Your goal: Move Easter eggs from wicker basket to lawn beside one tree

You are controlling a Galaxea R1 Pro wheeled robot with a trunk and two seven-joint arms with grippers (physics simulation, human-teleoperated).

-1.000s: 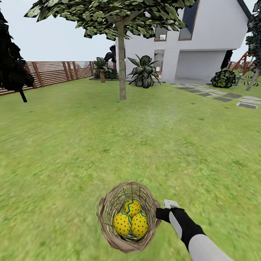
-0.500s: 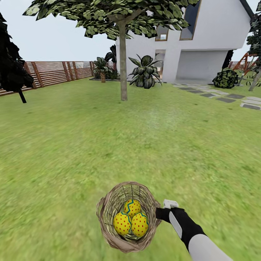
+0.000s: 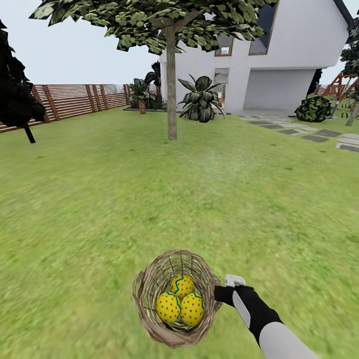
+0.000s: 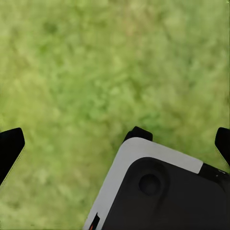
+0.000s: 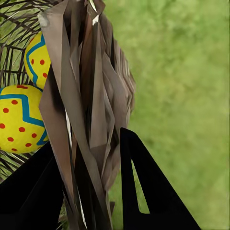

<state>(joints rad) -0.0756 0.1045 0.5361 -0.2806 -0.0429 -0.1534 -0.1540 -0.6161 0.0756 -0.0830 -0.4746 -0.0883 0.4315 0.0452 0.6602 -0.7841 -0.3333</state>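
In the head view a tan wicker basket [image 3: 149, 284] hangs low in front of me over the lawn [image 3: 124, 199]. Three yellow Easter eggs with red dots lie inside it: one on the left [image 3: 168, 307], one on the right [image 3: 192, 309], one behind [image 3: 182, 285]. My right gripper [image 3: 220, 294] is shut on the basket's rim; the right wrist view has the woven wall [image 5: 91, 110] pinched between the black fingers [image 5: 148, 191], with two eggs [image 5: 19, 120] behind it. The left gripper [image 4: 115, 141] is open over grass. A tree [image 3: 172, 94] with a straight trunk stands ahead.
A white house [image 3: 294, 50] rises behind the tree, with a grey stepping-stone path [image 3: 319, 135] at the right. A wooden fence [image 3: 75, 99] and a dark conical tree [image 3: 15, 94] line the left. A broad-leaved plant [image 3: 200, 102] and a bush [image 3: 313, 108] stand near the house.
The whole view has shifted: the tree and house sit slightly further right and nearer, so the camera has moved. The basket and right gripper keep their place in the picture.
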